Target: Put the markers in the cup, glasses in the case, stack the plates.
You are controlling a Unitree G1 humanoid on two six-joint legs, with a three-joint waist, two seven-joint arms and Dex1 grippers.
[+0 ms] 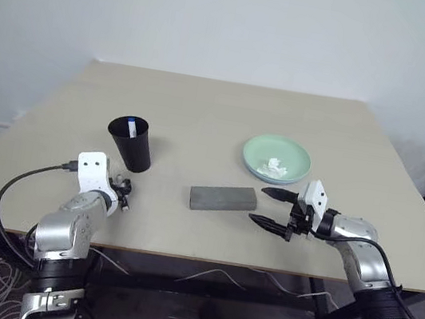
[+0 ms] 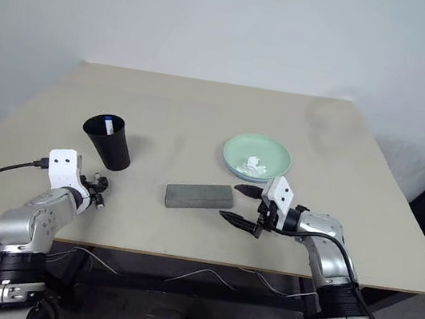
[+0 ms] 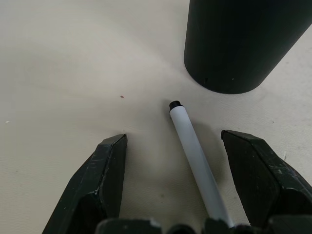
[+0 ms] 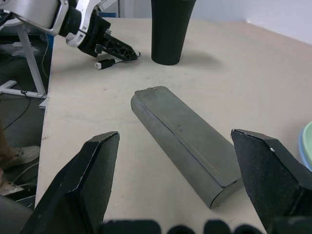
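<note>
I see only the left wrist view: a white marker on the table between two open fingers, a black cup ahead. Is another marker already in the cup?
Observer: Yes. The cup holds one marker with a blue tip at its rim.
Operator: Is the case closed?
Observer: The grey case lies shut, mid-table.
Operator: Where is the right gripper?
Observer: The right gripper is open beside the case, touching nothing.
Operator: And the plates?
Observer: The green plate sits on the blue one, with a white paper wad on top.

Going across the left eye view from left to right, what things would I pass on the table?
Left pincer → black cup → grey case → right pincer. The green plate overlaps these last two, so it is left out.
</note>
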